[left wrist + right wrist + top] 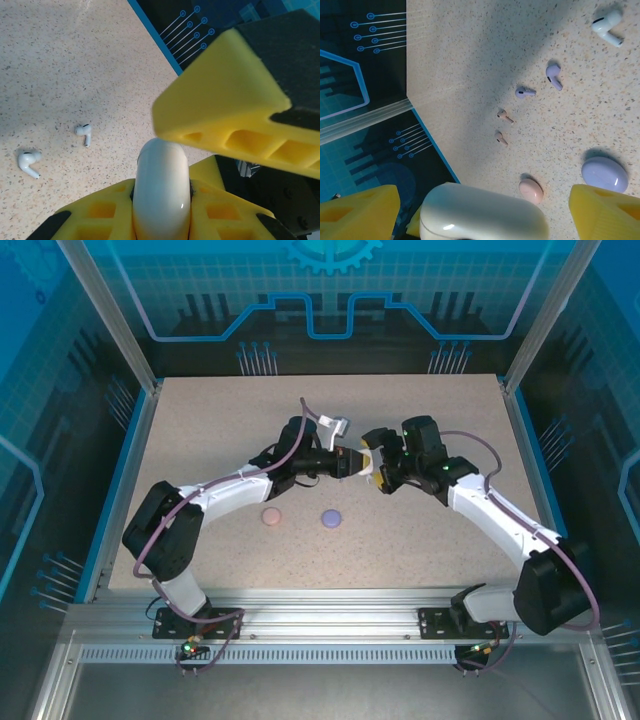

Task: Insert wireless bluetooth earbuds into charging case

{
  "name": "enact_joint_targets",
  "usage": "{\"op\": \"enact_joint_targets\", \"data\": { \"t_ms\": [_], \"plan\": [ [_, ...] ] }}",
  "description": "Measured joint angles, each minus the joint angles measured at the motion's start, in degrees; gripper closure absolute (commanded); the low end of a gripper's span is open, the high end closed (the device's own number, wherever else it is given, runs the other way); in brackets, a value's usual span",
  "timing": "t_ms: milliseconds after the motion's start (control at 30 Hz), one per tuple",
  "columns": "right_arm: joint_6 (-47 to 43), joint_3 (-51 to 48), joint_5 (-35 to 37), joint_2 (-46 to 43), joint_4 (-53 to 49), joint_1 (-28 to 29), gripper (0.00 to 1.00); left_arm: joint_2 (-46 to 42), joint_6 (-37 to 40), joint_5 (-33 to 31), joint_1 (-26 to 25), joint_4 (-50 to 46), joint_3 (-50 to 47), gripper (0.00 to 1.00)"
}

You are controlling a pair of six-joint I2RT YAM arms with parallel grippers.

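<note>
White charging case [160,190] pinched by left gripper [161,212] above the middle of the tabletop [200,440], right gripper [482,210] spread astride it, white earbuds [83,132] loose below; advised: right fingers take lid only, base held firm.

A speckled beige tabletop [200,420] with a blue border sits inside aluminium posts [105,310]. Blue translucent panels [330,300] printed with circuit patterns wall the far side, left and right. A slotted aluminium rail [320,625] runs along the near edge.

Glossy, smooth white rounded plastic charging case [160,195]; matt, speckled beige tabletop [75,60]; matt yellow plastic fingers [100,215]; brushed aluminium frame rail [330,612].
</note>
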Motion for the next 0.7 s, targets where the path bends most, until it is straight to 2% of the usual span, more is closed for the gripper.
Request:
{"op": "enact_joint_targets", "data": {
  "t_ms": [433, 700],
  "plan": [
    [2.71, 0.61, 0.57, 2.32, 2.12, 0.50, 0.42, 0.00, 0.00, -1.22, -0.55, 1.62, 0.00, 1.00],
    [2.78, 0.61, 0.81, 2.36, 2.54, 0.50, 0.52, 0.00, 0.00, -1.51, -0.57, 1.88, 0.02, 1.00]
  ]
}}
